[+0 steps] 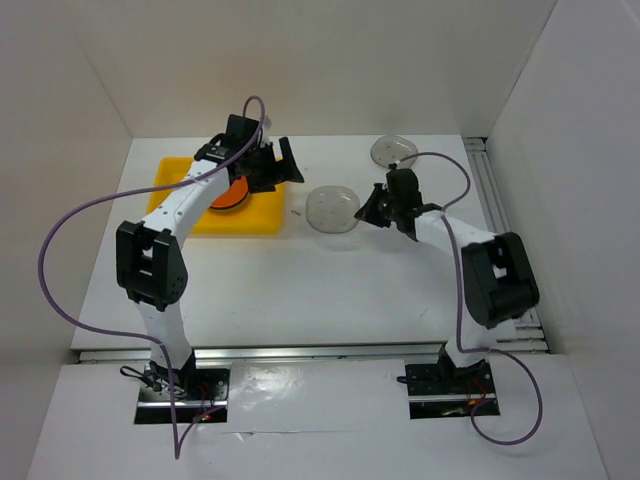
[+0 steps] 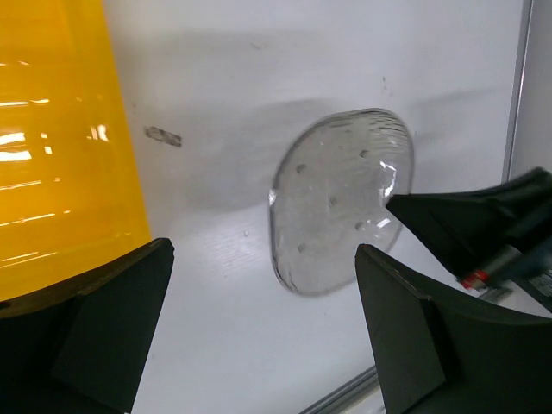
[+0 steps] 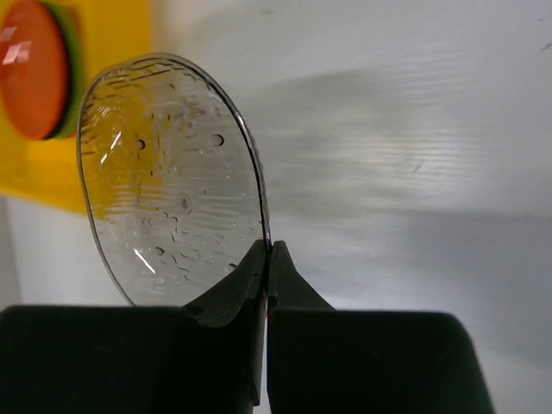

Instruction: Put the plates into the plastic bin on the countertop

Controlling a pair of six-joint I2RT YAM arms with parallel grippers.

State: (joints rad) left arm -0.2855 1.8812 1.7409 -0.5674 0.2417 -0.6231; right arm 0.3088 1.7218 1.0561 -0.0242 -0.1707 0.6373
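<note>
Step in hand: we judge this to be the lift and handover to the left claw. The right claw (image 3: 267, 250) has only a thin bite on the plate's rim, so we would raise it gently, travel slowly, and watch for the plate pivoting in the jaws.
Right claw: the jaws are pinched together on the near rim of the grey dotted plate (image 3: 172, 172) and touch nothing else.
Gripped plate: it looks tipped and throws a shadow on the tabletop (image 1: 330, 290). We cannot tell whether its far edge is clear of the surface.
Route: the plastic bin (image 1: 260, 222) lies to the left of the plate, near but apart.
Left claw (image 1: 278, 170): it hangs above the bin's right edge with its jaws wide and nothing between them. We would want it to take the plate from the right claw.
Bin contents: an orange plate (image 1: 228, 197) sits on a green plate (image 3: 74, 60), so we would aim for the bare yellow floor beside that stack.
Farther out: a second grey plate (image 1: 393, 150) lies on the tabletop beyond the right claw, untouched.
</note>
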